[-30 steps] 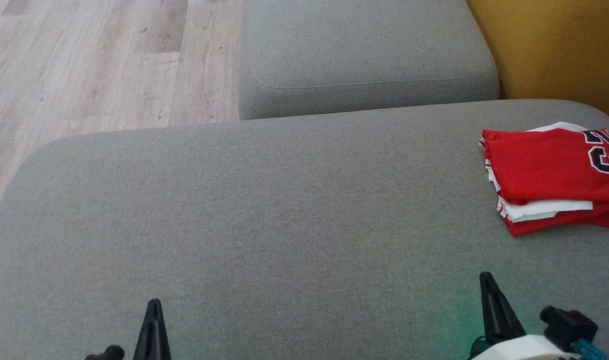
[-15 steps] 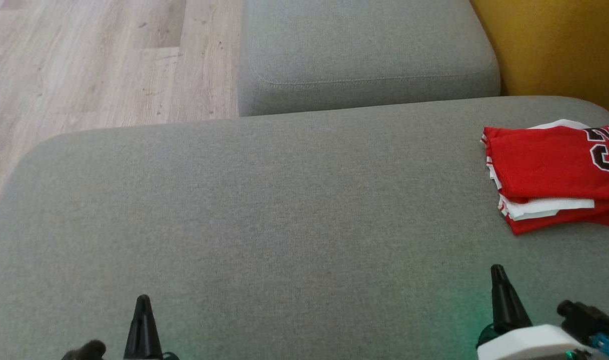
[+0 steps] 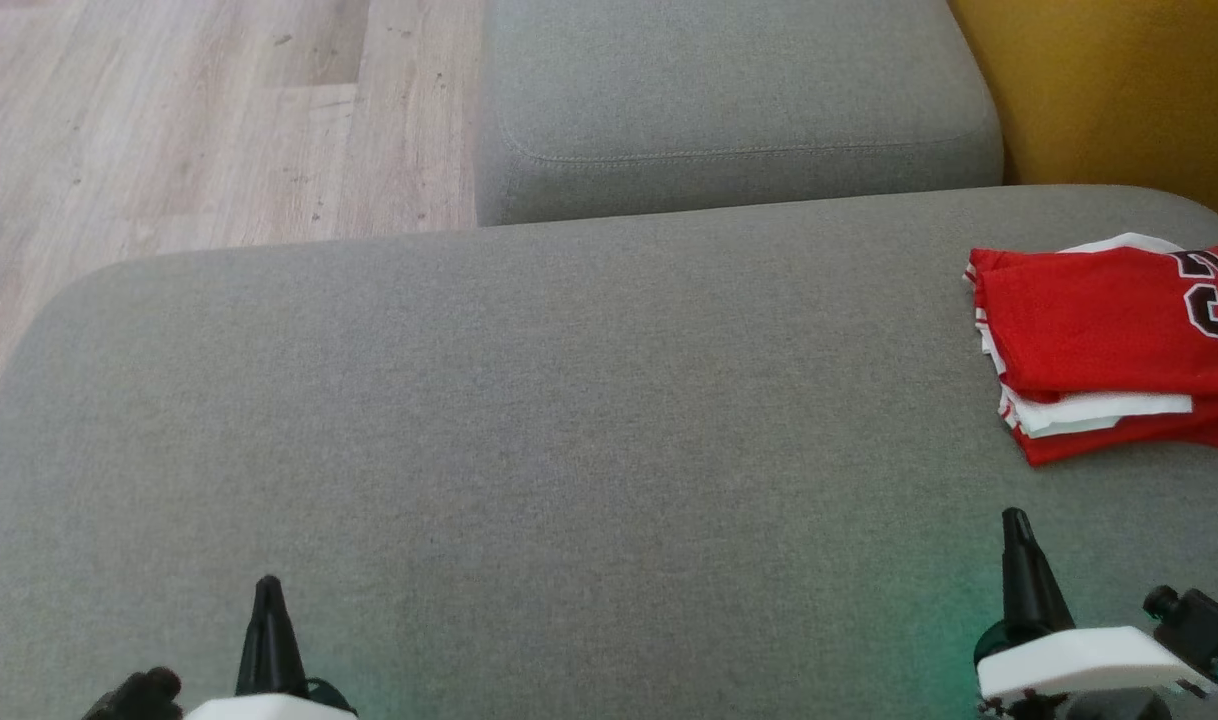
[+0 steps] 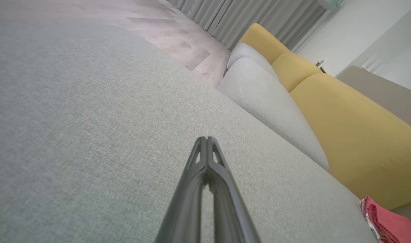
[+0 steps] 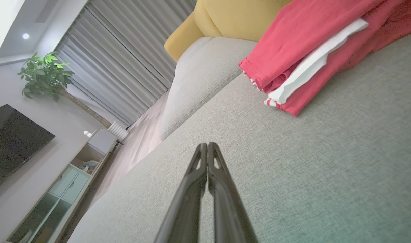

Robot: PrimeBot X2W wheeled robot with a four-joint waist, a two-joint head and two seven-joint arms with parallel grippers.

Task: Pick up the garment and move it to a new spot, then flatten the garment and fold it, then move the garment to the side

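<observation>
I see the folded red jersey (image 3: 1099, 330) lying at 3 o'clock on the grey sofa (image 3: 569, 420). My left hand (image 3: 267, 590) at 7 o'clock and right hand (image 3: 1015, 522) at 5 o'clock are both closed on nothing, clear of it.

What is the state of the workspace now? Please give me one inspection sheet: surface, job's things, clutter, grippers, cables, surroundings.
surface: grey sofa cushion, flat, bare apart from the garment.
job's things: red garment, folded, a white layer showing at its edge, lying at the cushion's far right; no gripper touches it.
clutter: nothing seen.
grippers: left gripper shut, empty, over the cushion; right gripper shut, empty, short of the garment.
cables: nothing seen.
surroundings: second grey cushion, wooden floor, yellow backrest, curtains, plant, television.
</observation>
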